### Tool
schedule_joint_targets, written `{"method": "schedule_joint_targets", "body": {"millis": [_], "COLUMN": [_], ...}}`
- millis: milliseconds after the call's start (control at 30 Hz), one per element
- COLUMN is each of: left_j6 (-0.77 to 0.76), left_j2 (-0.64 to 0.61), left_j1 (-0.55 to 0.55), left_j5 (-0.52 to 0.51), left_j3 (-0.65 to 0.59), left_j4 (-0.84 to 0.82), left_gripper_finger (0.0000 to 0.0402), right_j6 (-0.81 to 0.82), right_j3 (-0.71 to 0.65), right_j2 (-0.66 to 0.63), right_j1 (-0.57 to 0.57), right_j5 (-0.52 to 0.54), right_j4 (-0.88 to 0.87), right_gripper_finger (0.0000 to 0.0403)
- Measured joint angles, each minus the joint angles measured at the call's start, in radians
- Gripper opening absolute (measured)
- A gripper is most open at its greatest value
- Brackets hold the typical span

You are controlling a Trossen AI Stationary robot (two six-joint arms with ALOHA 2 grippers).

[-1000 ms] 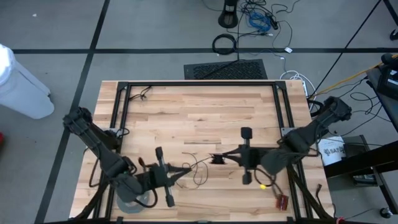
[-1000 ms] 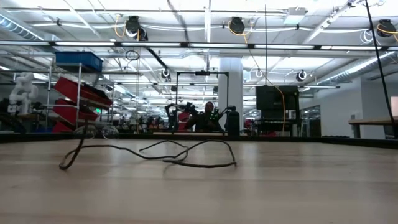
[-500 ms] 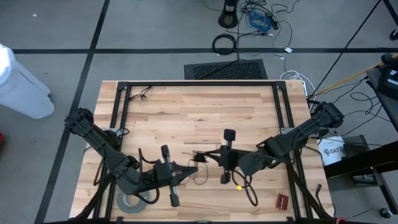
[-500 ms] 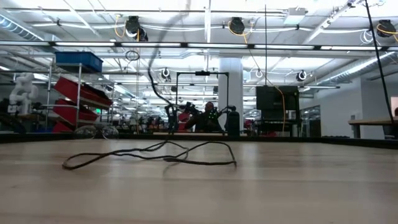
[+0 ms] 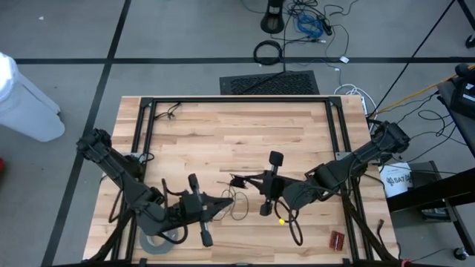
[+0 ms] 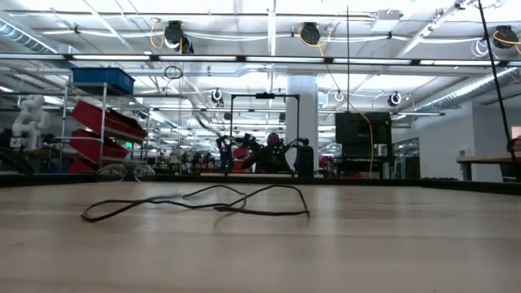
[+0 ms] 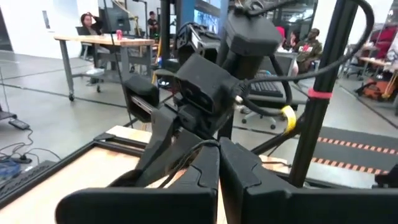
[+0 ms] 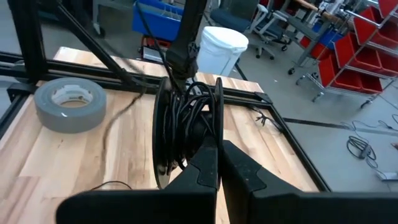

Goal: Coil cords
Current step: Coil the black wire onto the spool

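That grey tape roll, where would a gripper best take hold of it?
Probably by the ring wall, coming straight down from above. The tape roll lies flat on the table with its open core facing up, so one finger could drop into the core and the other outside the wall. From the side it is likely too wide to pinch.

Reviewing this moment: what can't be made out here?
High view: the long thin dark wire is too fine to trace between left gripper and right gripper.
High view: the left arm covers half the wide grey tape roll.
Low view: both grippers and the small round black disc lie outside the frame.
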Motion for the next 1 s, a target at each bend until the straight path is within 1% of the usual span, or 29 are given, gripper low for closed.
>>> {"method": "schedule_joint_targets", "body": {"millis": [100, 233, 433, 500, 867, 1000], "left_j6": [-0.001, -0.014, -0.030, -0.030, -0.063, -0.080], "left_j2": [-0.001, 0.023, 0.078, 0.101, 0.176, 0.193], "left_j1": [0.005, 0.039, 0.093, 0.099, 0.110, 0.114], "left_j5": [-0.001, 0.013, 0.115, 0.133, 0.138, 0.139], "left_j3": [0.000, 0.000, 0.000, 0.000, 0.000, 0.000], "left_j4": [0.022, 0.049, 0.128, 0.147, 0.155, 0.146], "left_gripper_finger": [0.0002, 0.0002, 0.0002, 0.0002, 0.0003, 0.0016], "right_j6": [0.000, 0.000, 0.027, 0.027, 0.027, 0.026], "right_j3": [0.000, 0.000, 0.000, 0.000, 0.000, 0.000], "right_j2": [0.000, 0.000, 0.000, 0.000, -0.008, -0.009], "right_j1": [-0.001, -0.001, -0.010, -0.010, -0.010, -0.009], "right_j5": [0.001, 0.005, -0.028, -0.027, -0.031, -0.033], "right_j4": [0.001, 0.007, 0.000, 0.000, -0.002, -0.002], "right_gripper_finger": [0.0000, 0.0000, 0.0000, 0.0000, 0.0000, 0.0000]}}
